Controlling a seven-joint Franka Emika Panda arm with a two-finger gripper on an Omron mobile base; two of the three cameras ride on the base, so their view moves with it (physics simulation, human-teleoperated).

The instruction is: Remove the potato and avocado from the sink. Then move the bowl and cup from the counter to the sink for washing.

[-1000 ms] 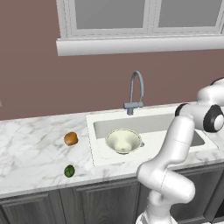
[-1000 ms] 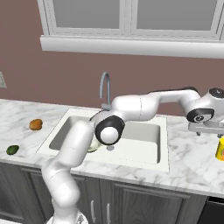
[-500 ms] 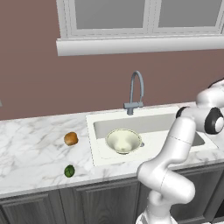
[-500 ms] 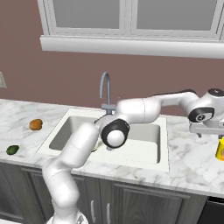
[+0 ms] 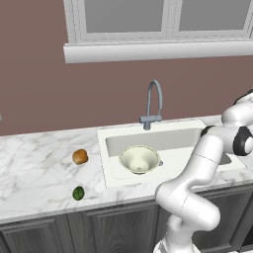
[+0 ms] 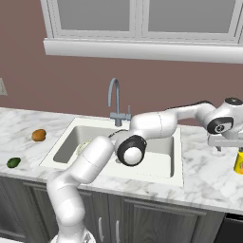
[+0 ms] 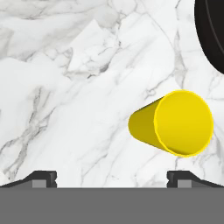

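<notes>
The cup is standing on the surface just ahead of the hand, nearer to the fingertip at the lower right of the hand view than to the other one, and nothing is touching it. The hand is hovering with its fingers spread as wide as they go, gripping nothing. In the right base view the hand is hanging over the surface to the right of the sink, with the cup just beside and below it at the picture's right edge.

The cup is showing as a bright yellow vessel, widening toward its open mouth, which is facing the hand camera; its inside is looking the same flat yellow.

In the left base view the bowl is sitting upright inside the sink, pale cream-green and wide. The potato and the avocado are lying on the surface left of the sink, apart from each other, the avocado nearer the front edge.
</notes>
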